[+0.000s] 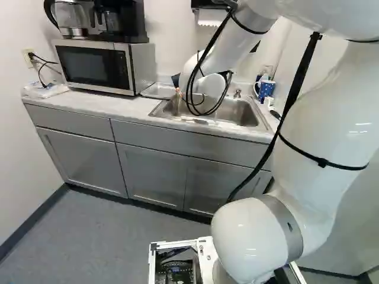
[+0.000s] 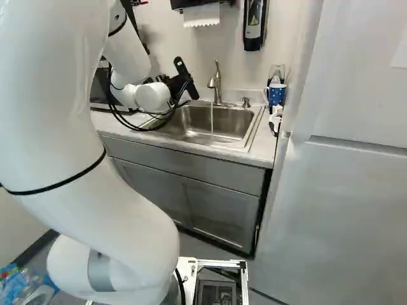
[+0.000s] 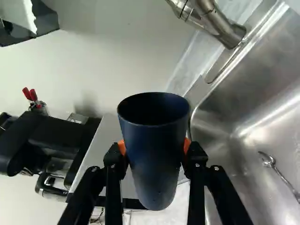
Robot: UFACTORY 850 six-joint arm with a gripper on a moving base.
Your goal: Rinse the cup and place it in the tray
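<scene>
In the right base view my gripper (image 2: 178,82) is over the sink's left end, beside the faucet. Both orange pads of the gripper (image 3: 154,152) press on a dark blue cup (image 3: 157,164) from opposite sides in the wrist view. The cup's round mouth faces the camera, and its inside looks dark. A metal faucet (image 2: 216,86) pours a thin stream of water into the steel sink (image 2: 222,124), apart from the gripper. Between microwave and sink lies a shiny, flat tray-like surface (image 1: 157,89), partly hidden by the arm.
A microwave (image 1: 95,67) with coffee makers (image 1: 121,21) on top stands left of the sink. A spotted blue mug (image 2: 276,94) is at the counter's right end. A wrench-like tool (image 3: 276,171) lies in the basin. A paper towel dispenser (image 2: 201,14) hangs above.
</scene>
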